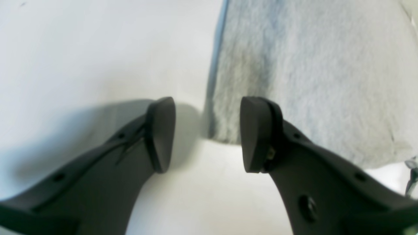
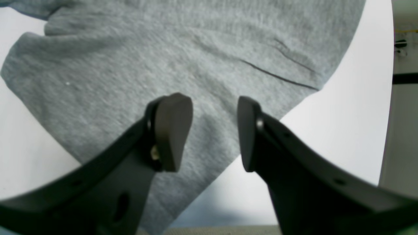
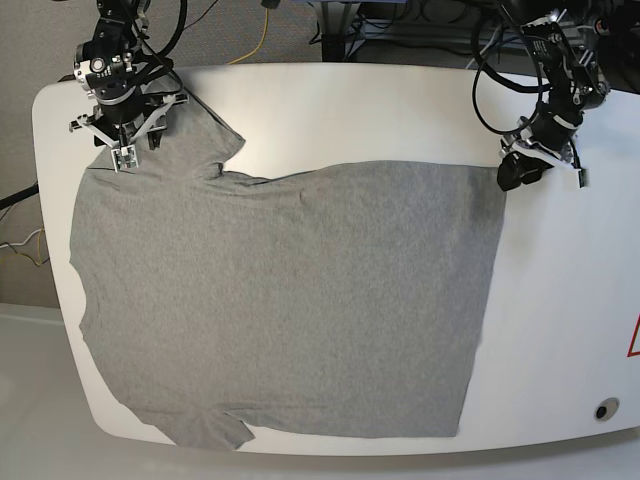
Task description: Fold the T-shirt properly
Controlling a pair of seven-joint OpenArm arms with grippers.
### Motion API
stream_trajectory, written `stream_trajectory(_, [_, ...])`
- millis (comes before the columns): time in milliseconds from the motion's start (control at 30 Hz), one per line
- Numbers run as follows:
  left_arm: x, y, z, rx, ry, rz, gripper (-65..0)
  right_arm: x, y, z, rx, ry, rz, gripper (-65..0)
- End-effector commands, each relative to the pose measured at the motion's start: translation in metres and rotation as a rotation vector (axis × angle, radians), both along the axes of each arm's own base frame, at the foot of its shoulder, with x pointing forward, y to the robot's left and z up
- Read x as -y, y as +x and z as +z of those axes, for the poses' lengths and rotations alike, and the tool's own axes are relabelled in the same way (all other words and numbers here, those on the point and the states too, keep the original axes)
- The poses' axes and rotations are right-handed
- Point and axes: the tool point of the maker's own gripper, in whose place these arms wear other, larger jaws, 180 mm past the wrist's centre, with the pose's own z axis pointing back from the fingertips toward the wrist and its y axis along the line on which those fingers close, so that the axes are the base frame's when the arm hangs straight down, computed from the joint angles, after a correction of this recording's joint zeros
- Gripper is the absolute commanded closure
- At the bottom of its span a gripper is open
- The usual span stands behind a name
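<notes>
The T-shirt [image 3: 280,300] lies flat across the white table [image 3: 560,320], long axis running side to side. Left gripper [image 1: 207,134], jaws parted and empty, hangs low at the hem corner, cloth just beyond its fingertips. Right gripper [image 2: 214,132], likewise parted, hovers above the far sleeve.

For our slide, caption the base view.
Grey T-shirt spread flat on white table, both grippers poised at its far corners.

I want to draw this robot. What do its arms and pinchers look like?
Both arms are black, with black cables looping around them. The left gripper and right gripper each have two long black fingers with small holes, ending in smooth, rounded dark pads. Silvery-white metal parts sit near the wrists.
</notes>
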Motion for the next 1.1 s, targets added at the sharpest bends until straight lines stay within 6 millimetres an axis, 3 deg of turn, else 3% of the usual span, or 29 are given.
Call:
stream_trajectory(0, [-0.003,0.005,0.008,0.029,0.008,-0.003,-29.5,0.003,0.005,0.009,0.032,-0.014,0.006,-26.5])
stream_trajectory(1067, [0.049,0.024,0.005,0.063,-0.112,-0.020,-29.5,0.003,0.004,0.008,0.029,-0.014,0.006,-26.5])
